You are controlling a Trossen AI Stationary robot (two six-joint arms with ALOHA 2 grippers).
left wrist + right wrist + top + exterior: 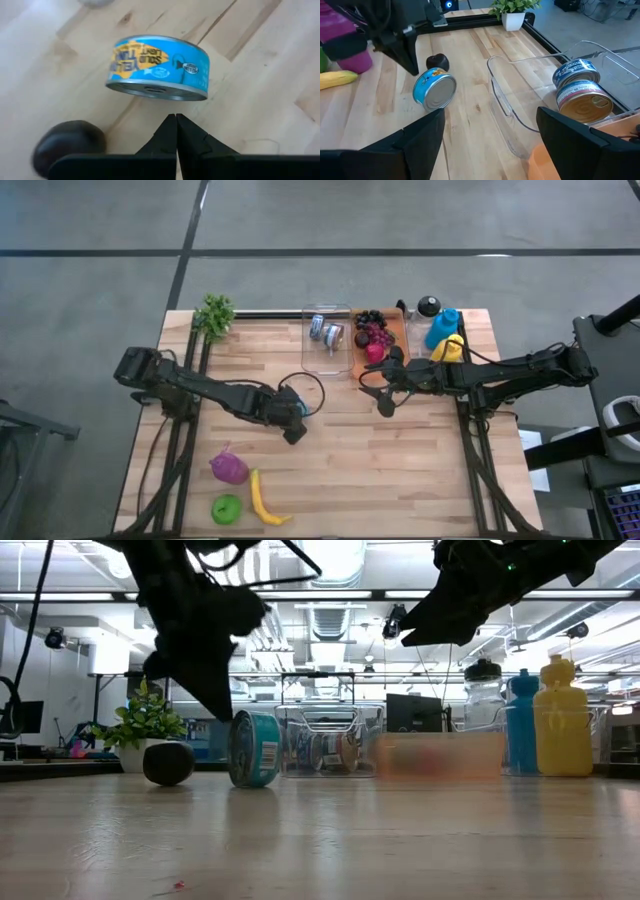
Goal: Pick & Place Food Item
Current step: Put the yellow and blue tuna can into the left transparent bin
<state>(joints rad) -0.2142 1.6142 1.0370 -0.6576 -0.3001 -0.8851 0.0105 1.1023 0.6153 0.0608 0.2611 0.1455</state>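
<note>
The left gripper, fingers pressed together and holding nothing, hung just short of the blue tuna can, which lay on its side at the high view's centre. The right gripper waited spread wide near the clear bin. A nudge could have sent the can rolling.

worktop: pale wood planks, black rails along both sides
back edge: plant, clear bin, orange tray, bottles
middle: blue can on its side, dark round item just beside it
near left corner: purple fruit, banana, green fruit, close together
</note>
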